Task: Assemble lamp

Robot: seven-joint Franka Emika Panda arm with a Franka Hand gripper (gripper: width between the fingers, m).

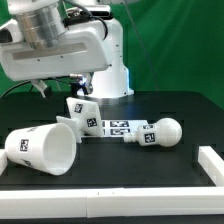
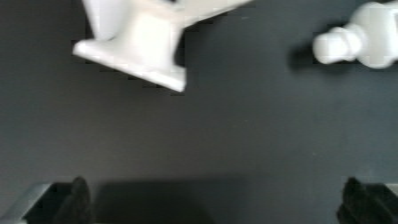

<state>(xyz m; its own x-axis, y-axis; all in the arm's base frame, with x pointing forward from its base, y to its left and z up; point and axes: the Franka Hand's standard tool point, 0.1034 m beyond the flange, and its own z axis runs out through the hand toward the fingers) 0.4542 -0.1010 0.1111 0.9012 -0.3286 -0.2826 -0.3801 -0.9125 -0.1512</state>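
The white tapered shade (image 1: 45, 148) lies on its side at the front of the exterior view's left, its open mouth facing the right. The small flared base (image 1: 79, 111) lies on its side behind it, tags showing. The round bulb on its stem (image 1: 160, 133) lies on the mat to the exterior view's right. My gripper (image 1: 80, 88) hangs above the base, apart from it. In the wrist view the base (image 2: 135, 42) and the bulb (image 2: 356, 44) lie well ahead of my gripper (image 2: 217, 205). Its dark fingertips (image 2: 61, 202) stand wide apart with only black mat between them.
The marker board (image 1: 115, 127) lies flat between the base and the bulb. The white robot pedestal (image 1: 112, 72) stands at the back. A white raised rim (image 1: 211, 164) borders the black mat at the exterior view's right and front.
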